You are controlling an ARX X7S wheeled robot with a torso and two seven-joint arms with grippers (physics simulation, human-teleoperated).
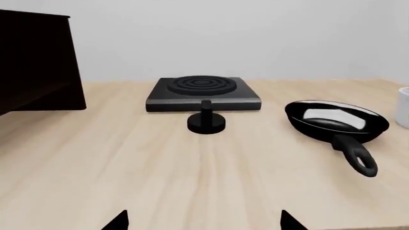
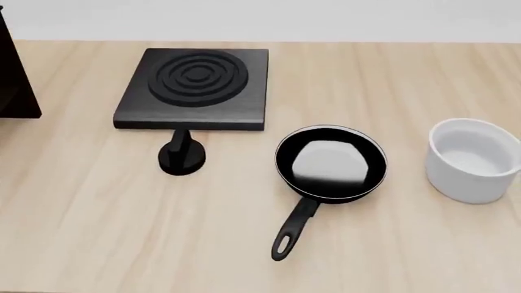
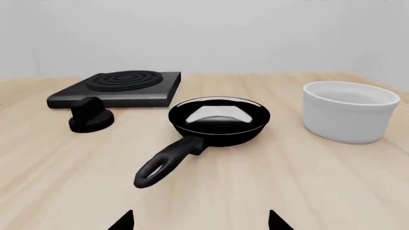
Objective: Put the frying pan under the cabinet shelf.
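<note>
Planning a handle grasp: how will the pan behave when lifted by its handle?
The pan looks rigid, so it should not flex. Its bowl sits far from the handle end, so it will probably sag bowl-down in the jaws. The handle looks smooth and rounded, so it may twist; gripping near the bowl seems safer.

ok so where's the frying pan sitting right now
In the head view the frying pan sits on the wooden table, right of centre, between the black knob and the white pot, handle pointing toward the robot.

Head looks steeply down; wrists low, level (all share frying pan [image 2: 330, 162]).
</note>
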